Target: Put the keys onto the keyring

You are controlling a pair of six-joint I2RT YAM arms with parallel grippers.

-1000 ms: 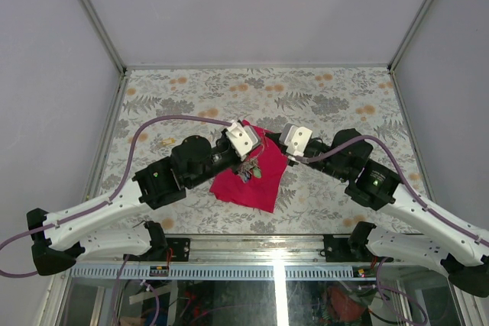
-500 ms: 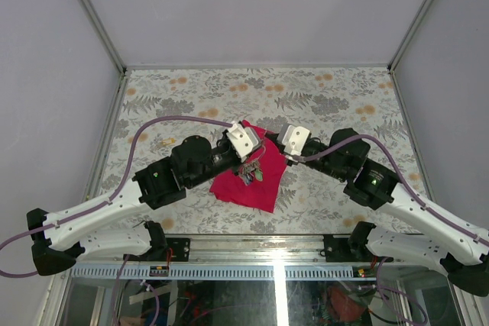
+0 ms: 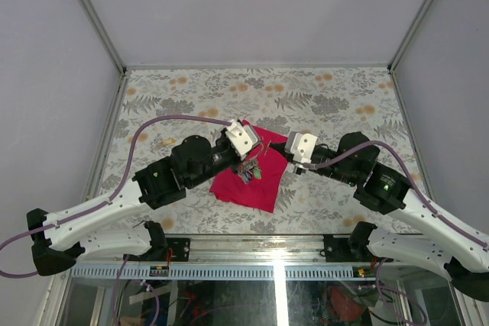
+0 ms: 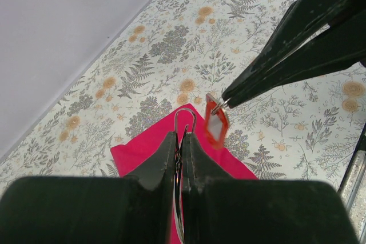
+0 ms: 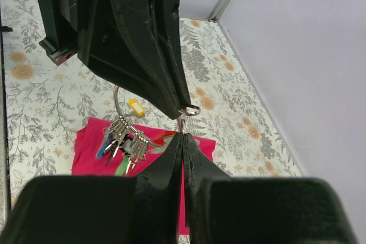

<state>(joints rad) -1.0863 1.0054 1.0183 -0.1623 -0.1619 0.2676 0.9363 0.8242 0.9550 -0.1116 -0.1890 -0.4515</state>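
Silver keyring (image 5: pixel 124 138) in left hand (image 4: pixel 182 136), red key (image 4: pixel 215 125) beside

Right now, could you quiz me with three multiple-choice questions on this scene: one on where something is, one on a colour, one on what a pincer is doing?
1. Where does the cloth lie? A. On the table, near its middle. B. In the far left corner. C. Draped over an arm's base.
2. What colour is the head of the key held by the right pincer? A. Blue. B. Red. C. White.
3. What is the left pincer doing? A. Gaping open. B. Shut on the keyring. C. Shut on the cloth.
Answers: 1 A, the magenta cloth spreads mid-table; 2 B, its plastic head shows red; 3 B, it pinches the thin silver ring.
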